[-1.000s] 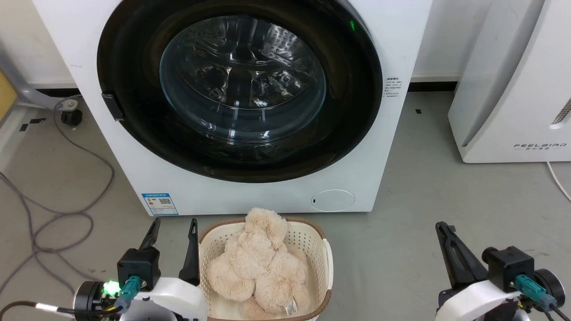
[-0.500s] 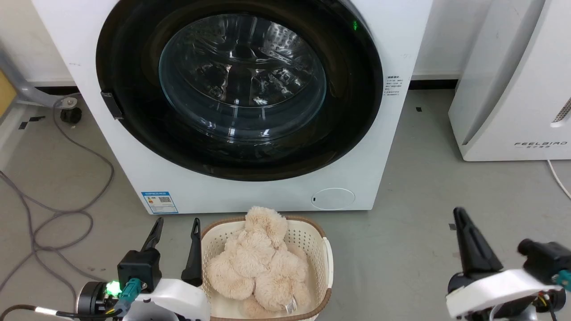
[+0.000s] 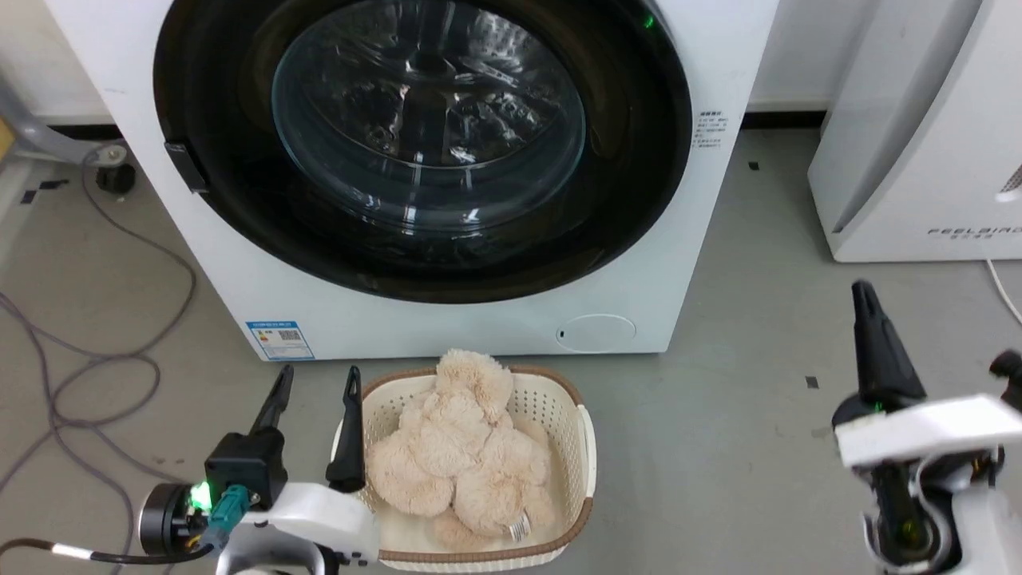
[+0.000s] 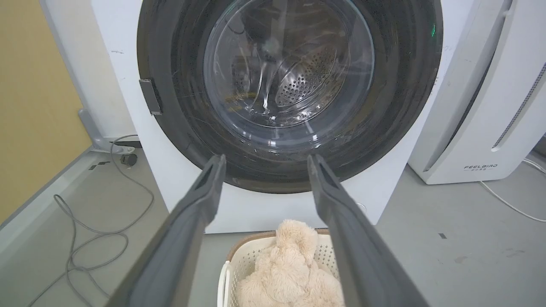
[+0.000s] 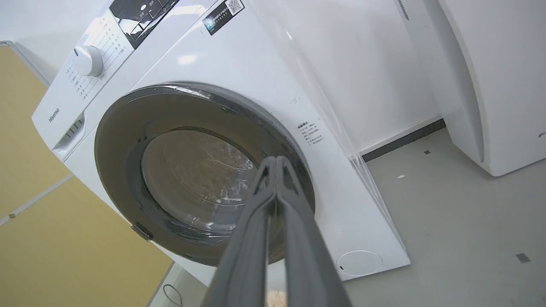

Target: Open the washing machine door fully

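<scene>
While the washing machine door (image 3: pixel 427 136) sits flush in the front of the washing machine (image 3: pixel 447 327), apparently latched, none of the opening is done; catching the grey tab (image 3: pixel 185 166) at its nine o'clock and swinging it wide are both left. The left gripper (image 3: pixel 319 371), at seven o'clock beside the basket (image 3: pixel 587 447), is spread wide and empty. The right gripper (image 5: pixel 276 160), at four o'clock, has its fingers pressed together on nothing.

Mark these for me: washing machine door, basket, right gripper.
washing machine door (image 3: pixel 427 120), head view, centre of the glass bowl.
basket (image 3: pixel 547 403), head view, perforated back wall.
right gripper (image 5: pixel 276 162), right wrist view, between the closed fingertips.
</scene>
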You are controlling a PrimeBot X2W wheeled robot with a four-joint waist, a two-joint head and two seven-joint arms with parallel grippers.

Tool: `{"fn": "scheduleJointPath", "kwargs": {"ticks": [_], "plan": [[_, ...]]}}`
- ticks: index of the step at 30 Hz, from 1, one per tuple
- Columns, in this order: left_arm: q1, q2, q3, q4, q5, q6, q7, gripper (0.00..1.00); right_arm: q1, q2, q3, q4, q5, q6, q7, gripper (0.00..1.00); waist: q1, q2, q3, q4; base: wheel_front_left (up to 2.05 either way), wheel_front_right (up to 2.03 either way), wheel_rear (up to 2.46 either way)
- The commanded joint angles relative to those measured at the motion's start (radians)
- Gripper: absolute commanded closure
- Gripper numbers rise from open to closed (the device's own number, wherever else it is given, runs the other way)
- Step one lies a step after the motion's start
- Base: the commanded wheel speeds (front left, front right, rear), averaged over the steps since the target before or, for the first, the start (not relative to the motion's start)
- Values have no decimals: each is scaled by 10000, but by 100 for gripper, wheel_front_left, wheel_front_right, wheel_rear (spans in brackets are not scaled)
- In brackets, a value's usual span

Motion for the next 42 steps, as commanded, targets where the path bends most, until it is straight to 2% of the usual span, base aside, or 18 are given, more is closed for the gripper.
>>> {"fn": "scheduleJointPath", "kwargs": {"ticks": [1, 12, 23, 31, 42], "plan": [[-237, 7, -6, -37, -98, -9, -130, 0, -430, -95, -44, 180, 477, 4, 60, 100, -2, 0, 101, -14, 0, 0, 0], [-683, 8, 4, -219, -146, -103, -361, 0, -2881, -632, 110, 1616, 2485, 5, 424, 100, -2, 0, 788, 34, 0, 0, 0], [-1101, 9, -14, -529, -192, -207, -591, 0, -5725, -1253, 694, 3368, 4169, 5, 739, 100, -2, 0, 1516, 217, 0, 0, 0], [-1469, 9, -77, -780, -257, -236, -758, 0, -8097, -1523, 1712, 5014, 4857, 6, 1133, 100, -2, 0, 2193, 388, 0, 0, 0], [-1910, 10, -220, -1045, -475, -174, -988, 0, -11324, -1722, 3604, 7830, 5051, 6, 2493, 100, -2, 0, 2990, 602, 0, 0, 0]]}}
